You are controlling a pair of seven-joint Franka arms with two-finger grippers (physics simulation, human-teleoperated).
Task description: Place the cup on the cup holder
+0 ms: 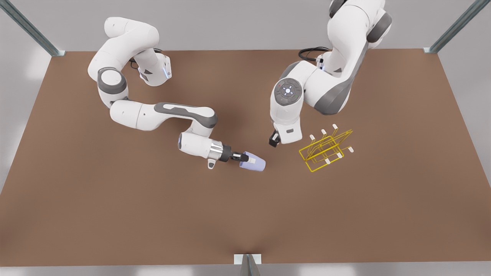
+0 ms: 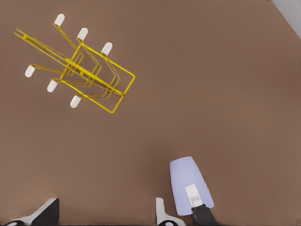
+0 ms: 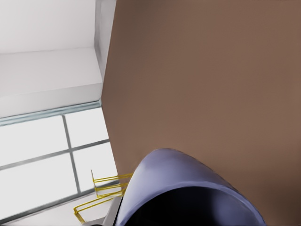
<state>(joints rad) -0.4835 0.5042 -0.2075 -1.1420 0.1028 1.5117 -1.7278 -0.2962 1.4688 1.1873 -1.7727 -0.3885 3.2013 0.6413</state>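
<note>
Right tool (image 1: pixel 245 157) grasping the pale lavender tapered cup (image 1: pixel 255 162)
Left tool (image 1: pixel 273 142) waits, grip unclear, beside the yellow wire cup holder (image 1: pixel 326 151) on the brown desk (image 1: pixel 153 199)

brown table (image 1: pixel 153 214), grey metal posts (image 1: pixel 36 32)

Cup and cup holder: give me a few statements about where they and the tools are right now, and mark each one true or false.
1. The right tool grips the cup, which is tipped onto its side. True.
2. The cup already hangs on a prong of the cup holder. False: it is clear of the holder, toward the front view's left.
3. The left tool grips the cup holder. False: it hangs apart from the holder, between it and the cup in the front view.
4. The holder is a yellow wire frame with cream-white caps on its prongs. True.
</note>
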